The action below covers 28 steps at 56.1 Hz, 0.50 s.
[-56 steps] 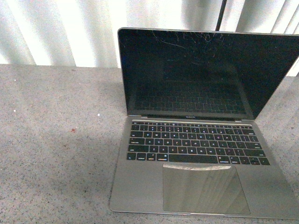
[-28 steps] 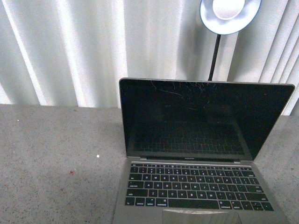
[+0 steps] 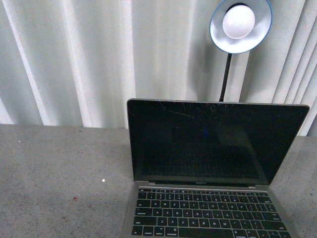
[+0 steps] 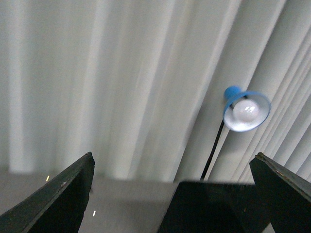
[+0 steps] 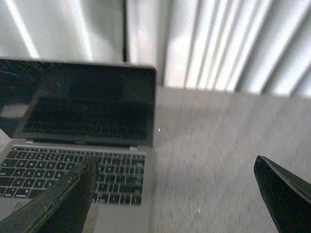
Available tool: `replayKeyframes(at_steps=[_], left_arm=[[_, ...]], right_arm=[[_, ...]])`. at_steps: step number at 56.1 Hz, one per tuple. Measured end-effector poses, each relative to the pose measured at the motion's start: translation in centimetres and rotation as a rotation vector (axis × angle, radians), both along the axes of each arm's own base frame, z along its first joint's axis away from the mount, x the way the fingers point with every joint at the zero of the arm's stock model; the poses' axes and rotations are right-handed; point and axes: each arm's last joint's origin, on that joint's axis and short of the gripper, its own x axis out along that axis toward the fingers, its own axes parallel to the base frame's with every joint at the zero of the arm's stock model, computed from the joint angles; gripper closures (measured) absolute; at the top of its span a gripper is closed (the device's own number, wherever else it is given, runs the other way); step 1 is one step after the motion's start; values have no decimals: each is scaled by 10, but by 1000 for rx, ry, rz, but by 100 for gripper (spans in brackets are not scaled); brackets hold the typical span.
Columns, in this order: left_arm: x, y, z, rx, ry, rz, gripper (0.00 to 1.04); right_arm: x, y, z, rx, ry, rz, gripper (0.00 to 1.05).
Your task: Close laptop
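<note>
The laptop (image 3: 213, 163) stands open on the grey table, its black scratched screen upright and its black keys showing at the bottom of the front view. Neither arm shows in that view. My left gripper (image 4: 175, 194) is open, its dark fingers (image 4: 58, 199) wide apart, and the laptop's dark screen top (image 4: 214, 206) lies between them, farther off. My right gripper (image 5: 180, 194) is open too. One finger (image 5: 63, 199) overlaps the laptop's keyboard (image 5: 73, 170) in the picture, the other is over bare table beside the laptop's edge. Nothing is held.
A blue desk lamp (image 3: 240, 25) on a thin black stem rises behind the laptop, in front of white vertical blinds (image 3: 99, 59). Speckled grey table (image 3: 59, 178) spreads to the laptop's left and beside it in the right wrist view (image 5: 218, 145).
The front view has tilted upward: the laptop has slid down in the picture, the trackpad has left the frame, and the lamp has come fully into view.
</note>
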Motion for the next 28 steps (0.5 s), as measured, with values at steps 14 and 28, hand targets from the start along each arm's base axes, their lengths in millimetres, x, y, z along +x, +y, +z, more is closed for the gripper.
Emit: replayKeyframes(at_steps=[14,28], left_arm=[[95,-50,32,168,12,-175,7],[157,-89,24,251,76,-156,7]], right_arm=[[72,2,35,-204,-77,155,7],[123,4,33,-281,-108,225,7]])
